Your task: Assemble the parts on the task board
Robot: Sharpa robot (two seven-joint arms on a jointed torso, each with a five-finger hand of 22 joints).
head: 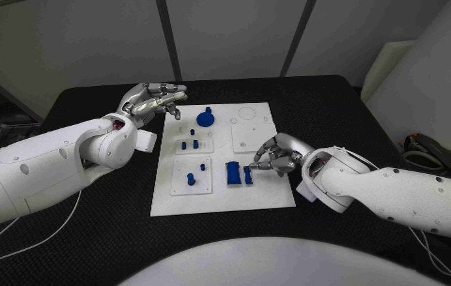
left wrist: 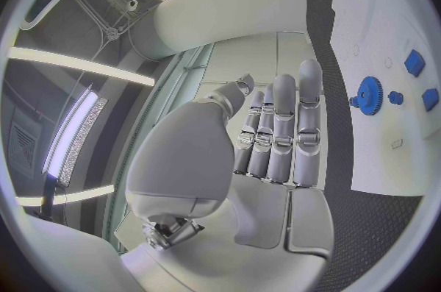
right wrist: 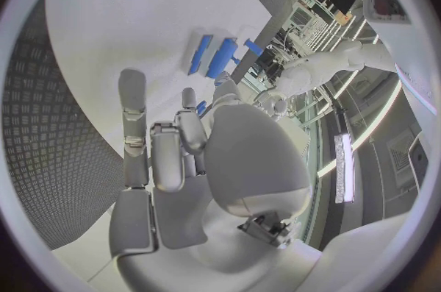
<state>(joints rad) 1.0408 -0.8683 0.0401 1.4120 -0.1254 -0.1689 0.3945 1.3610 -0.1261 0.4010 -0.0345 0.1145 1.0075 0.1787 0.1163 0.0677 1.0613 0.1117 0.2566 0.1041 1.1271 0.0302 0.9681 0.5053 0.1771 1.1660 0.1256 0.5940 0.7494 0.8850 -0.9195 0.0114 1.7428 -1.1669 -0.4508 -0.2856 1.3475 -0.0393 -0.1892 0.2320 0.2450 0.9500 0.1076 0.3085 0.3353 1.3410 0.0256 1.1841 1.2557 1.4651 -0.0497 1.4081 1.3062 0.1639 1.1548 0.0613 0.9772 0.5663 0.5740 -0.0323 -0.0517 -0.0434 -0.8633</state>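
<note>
The board (head: 221, 198) lies mid-table, long side running from 12 to 6 o'clock. The right hand (head: 272, 157) is raised well over its 3 o'clock edge, fingers curled down toward the two long blue blocks (head: 237, 172) that lie side by side near the board's centre-right. The right wrist view shows the fingers (right wrist: 138, 137) reaching toward the blocks (right wrist: 212, 55) with a gap between them, so the hand looks empty, loosely curled and not pinching.

The left hand (head: 152, 102) is raised off the board's 10 o'clock corner, fingers bent loosely, holding nothing. In its wrist view the fingers (left wrist: 280, 132) lie straight and side by side, with the gear (left wrist: 370, 95) well beyond them.

The gear (head: 206, 116) stands at the board's 12 o'clock end; small pegs (head: 191, 144) stand in the plates at 9 o'clock, and one more peg (head: 191, 179) toward 7 o'clock.

Risks, judged from this pose: the blocks lie touching or nearly so, and a finger closing on one may drag or tip its neighbour, pushing it off its seat. A grip from the side alone could roll the thin block rather than lift it. The right forearm sits over the board's 4 o'clock corner and, if lowered, could nudge the whole board, shifting every seated peg.
</note>
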